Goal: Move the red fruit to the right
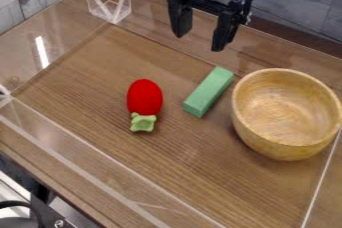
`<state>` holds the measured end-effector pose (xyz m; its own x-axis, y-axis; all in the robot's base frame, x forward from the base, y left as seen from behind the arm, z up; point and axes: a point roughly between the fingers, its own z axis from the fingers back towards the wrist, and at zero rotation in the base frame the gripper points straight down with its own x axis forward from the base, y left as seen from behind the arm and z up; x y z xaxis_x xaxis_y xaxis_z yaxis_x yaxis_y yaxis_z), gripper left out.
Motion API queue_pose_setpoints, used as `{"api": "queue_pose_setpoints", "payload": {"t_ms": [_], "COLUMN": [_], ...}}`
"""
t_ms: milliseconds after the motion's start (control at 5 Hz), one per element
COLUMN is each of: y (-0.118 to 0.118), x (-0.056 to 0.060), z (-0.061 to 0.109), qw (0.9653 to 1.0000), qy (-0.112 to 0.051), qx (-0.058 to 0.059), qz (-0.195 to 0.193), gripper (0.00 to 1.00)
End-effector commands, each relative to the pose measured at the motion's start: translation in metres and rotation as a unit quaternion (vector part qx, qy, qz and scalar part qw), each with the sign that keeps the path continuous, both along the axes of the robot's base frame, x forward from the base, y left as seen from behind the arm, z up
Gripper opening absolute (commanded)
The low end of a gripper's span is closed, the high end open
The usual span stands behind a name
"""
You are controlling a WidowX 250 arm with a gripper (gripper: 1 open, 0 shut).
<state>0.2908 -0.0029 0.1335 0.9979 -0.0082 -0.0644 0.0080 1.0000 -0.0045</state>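
The red fruit (144,98), a small toy strawberry with a light green stem cap toward the front, lies on the wooden table left of centre. My gripper (202,32) hangs above the back of the table, pointing down. Its dark fingers are spread apart with nothing between them, so it is open. It is well behind and to the right of the fruit, not touching it.
A green rectangular block (207,91) lies just right of the fruit. A wooden bowl (251,122) sits at the right. Clear plastic walls (54,47) ring the table, with a transparent stand (107,4) at the back left.
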Motion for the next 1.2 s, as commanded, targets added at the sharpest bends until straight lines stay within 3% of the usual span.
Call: {"api": "queue_pose_setpoints", "payload": {"t_ms": [0,200,400,800,1000], "y": [0.003,0.021,0.036,0.054,0.055], "x": [-0.007,-0.028,-0.047,-0.059,-0.059], "z": [-0.009,-0.018,-0.02,-0.035,-0.044], "qw": [0.9998,0.998,0.996,0.9891,0.9871], "qy": [0.01,0.008,-0.016,-0.04,-0.042], "qx": [0.0,-0.002,-0.009,-0.022,-0.024], "qz": [0.015,0.063,0.088,0.14,0.153], "gripper": [1.0,1.0,1.0,1.0,1.0]}}
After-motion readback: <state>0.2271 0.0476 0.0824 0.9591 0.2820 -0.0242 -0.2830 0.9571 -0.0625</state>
